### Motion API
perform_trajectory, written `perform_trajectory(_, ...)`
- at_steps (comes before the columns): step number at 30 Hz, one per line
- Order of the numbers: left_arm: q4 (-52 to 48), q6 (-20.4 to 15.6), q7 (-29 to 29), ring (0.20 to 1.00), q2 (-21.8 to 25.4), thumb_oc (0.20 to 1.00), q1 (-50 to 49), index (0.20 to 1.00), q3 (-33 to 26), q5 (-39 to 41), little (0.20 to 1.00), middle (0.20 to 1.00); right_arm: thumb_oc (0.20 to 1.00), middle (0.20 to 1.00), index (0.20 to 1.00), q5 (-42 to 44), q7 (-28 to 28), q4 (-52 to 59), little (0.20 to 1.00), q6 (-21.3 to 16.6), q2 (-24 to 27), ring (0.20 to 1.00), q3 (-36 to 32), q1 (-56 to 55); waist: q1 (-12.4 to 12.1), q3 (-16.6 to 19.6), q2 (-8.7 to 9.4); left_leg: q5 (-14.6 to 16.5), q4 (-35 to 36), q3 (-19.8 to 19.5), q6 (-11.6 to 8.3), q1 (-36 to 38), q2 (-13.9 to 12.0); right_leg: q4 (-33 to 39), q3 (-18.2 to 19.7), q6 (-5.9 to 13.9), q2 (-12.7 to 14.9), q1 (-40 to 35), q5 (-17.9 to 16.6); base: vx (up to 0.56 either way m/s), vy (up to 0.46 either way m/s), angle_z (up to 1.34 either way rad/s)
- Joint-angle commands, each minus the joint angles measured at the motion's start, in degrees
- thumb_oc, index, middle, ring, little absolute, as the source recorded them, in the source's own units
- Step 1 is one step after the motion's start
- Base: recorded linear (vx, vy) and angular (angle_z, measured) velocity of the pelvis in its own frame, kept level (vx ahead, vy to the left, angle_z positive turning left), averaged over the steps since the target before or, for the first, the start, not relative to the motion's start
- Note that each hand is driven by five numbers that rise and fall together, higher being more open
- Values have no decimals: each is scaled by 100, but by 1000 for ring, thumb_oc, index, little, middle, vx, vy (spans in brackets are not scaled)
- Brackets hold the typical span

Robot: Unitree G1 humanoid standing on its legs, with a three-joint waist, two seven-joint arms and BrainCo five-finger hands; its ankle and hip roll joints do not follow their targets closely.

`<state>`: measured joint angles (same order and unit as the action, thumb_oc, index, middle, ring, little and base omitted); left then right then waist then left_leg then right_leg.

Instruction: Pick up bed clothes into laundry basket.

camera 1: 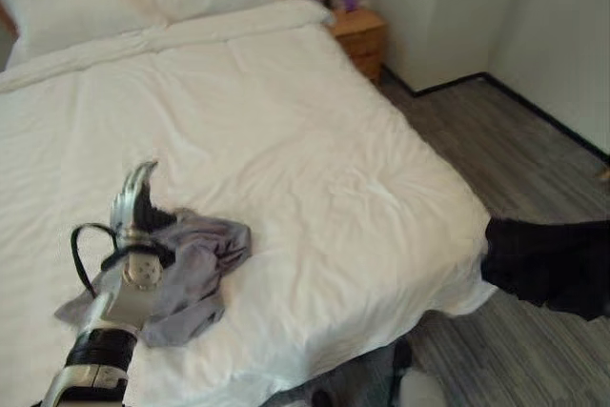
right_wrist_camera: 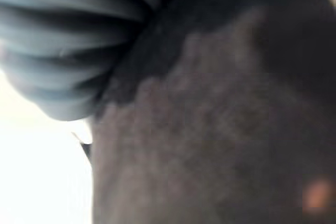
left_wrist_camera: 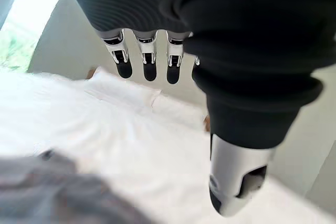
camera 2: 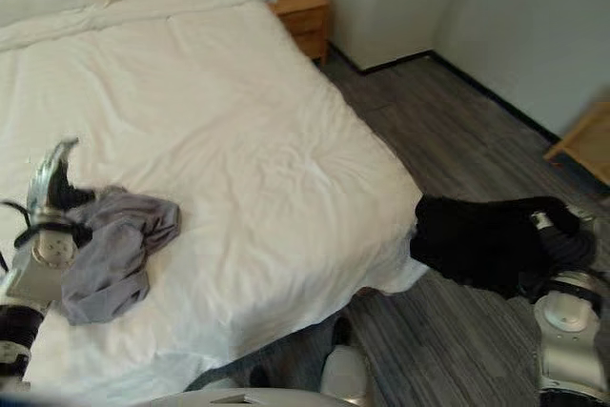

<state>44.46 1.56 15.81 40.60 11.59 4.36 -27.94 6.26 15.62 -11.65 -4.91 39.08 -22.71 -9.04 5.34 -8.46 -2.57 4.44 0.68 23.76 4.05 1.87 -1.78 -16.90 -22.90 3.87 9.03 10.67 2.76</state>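
Silver left hand (camera 1: 133,199) above grey garment (camera 1: 195,269)

Your silver-grey left arm (camera 1: 107,316) comes in from the lower left and reaches forward, ending in the left hand (camera 1: 133,205) with its dark ribbed cover. Its silver, dark-tipped fingers (left_wrist_camera: 149,62) stand nearly straight in a row, and the thumb (left_wrist_camera: 234,184) sticks out apart from them, gripping nothing. Your right arm (camera 2: 570,331) rises from the lower right. The right hand (camera 2: 551,228) is buried in dark cloth, so you cannot tell how its fingers are set.
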Motion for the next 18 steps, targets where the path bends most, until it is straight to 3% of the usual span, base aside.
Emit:
perform_trajectory(1, 1415, 464, -570, 1000, 10, 1000, 242, 1000, 177, -1178, 1000, 1000, 200, 200, 200, -77, -4, 157, 200, -237, 456, 200, -455, 524, -21, 72, 298, -166, 432, -728, -769, 539, -265, 1102, 649, 684, 288, -1077, -474, 35, 95, -41)
perform_trajectory(5, 2531, 491, -692, 1000, -228, 1000, 39, 1000, 373, -1354, 1000, 1000, 200, 200, 200, 33, -85, 252, 200, -324, 643, 200, -229, 699, 64, 85, 238, -99, 432, -590, -704, 615, -210, 1229, 1012, 719, 215, -1026, -601, 16, 112, -55)
perform_trajectory(9, 3057, 274, -1083, 1000, 26, 1000, -326, 1000, 402, -1524, 1000, 1000, 200, 200, 200, 345, -303, 418, 200, -530, 729, 200, -240, 477, 188, 118, 209, -34, 432, -493, -712, 717, -165, 1450, 1219, 765, 250, -1100, -714, 30, 73, -28)
perform_trajectory(10, 3047, 205, -1130, 953, 158, 953, -333, 953, 456, -1577, 953, 953, 200, 200, 200, 412, -286, 153, 200, -484, 877, 200, -273, 570, 162, 137, 213, -26, 432, -489, -720, 718, -171, 1470, 1189, 781, 274, -1124, -736, 32, 48, -11)
perform_trajectory(11, 2995, 187, -1160, 718, 224, 718, -341, 718, 555, -1614, 718, 718, 200, 200, 200, 483, -254, -61, 200, -495, 1004, 200, -209, 711, 132, 146, 214, -11, 432, -485, -724, 718, -168, 1510, 1148, 799, 300, -1155, -753, 15, 22, -5)
perform_trajectory(12, 2986, 112, -1203, 200, 335, 200, -354, 200, 634, -1693, 200, 200, 200, 200, 200, 572, -262, -173, 200, -535, 1107, 200, -113, 809, 107, 152, 208, -1, 432, -477, -729, 715, -164, 1551, 1095, 810, 328, -1198, -770, 0, 0, 0)
perform_trajectory(18, 2691, -45, -1110, 200, 1149, 200, 48, 200, 809, -1889, 200, 200, 200, 200, 200, 962, -464, -298, 200, -704, 1431, 200, -216, 721, 113, 185, 205, 26, 432, -496, -777, 753, -170, 1782, 949, 872, 357, -1436, -788, 9, 15, 9)
